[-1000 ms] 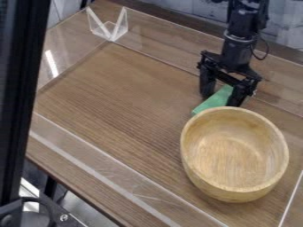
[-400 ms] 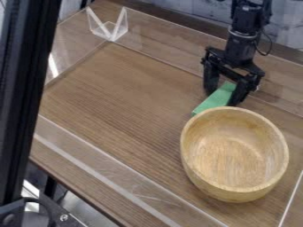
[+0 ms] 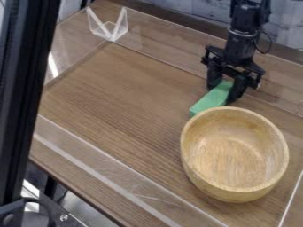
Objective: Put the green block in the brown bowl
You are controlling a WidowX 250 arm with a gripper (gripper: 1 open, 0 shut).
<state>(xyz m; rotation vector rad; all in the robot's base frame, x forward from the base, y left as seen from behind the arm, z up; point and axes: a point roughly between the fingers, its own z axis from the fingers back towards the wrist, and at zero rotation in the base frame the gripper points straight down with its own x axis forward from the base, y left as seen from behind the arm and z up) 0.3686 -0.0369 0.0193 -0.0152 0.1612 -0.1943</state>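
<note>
Showing flat, mint-green and matte, the green block (image 3: 211,99) angles beside the bowl (image 3: 235,154).

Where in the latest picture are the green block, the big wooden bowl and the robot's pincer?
Green block (image 3: 211,102): camera view, on its exposed flat top.
Wooden bowl (image 3: 235,152): camera view, on its inside bottom.
Pincer (image 3: 225,82): camera view, midway between its dark tips, at the block's far end.

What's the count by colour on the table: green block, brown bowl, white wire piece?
Green block: 1
Brown bowl: 1
White wire piece: 1
Total: 3
</note>
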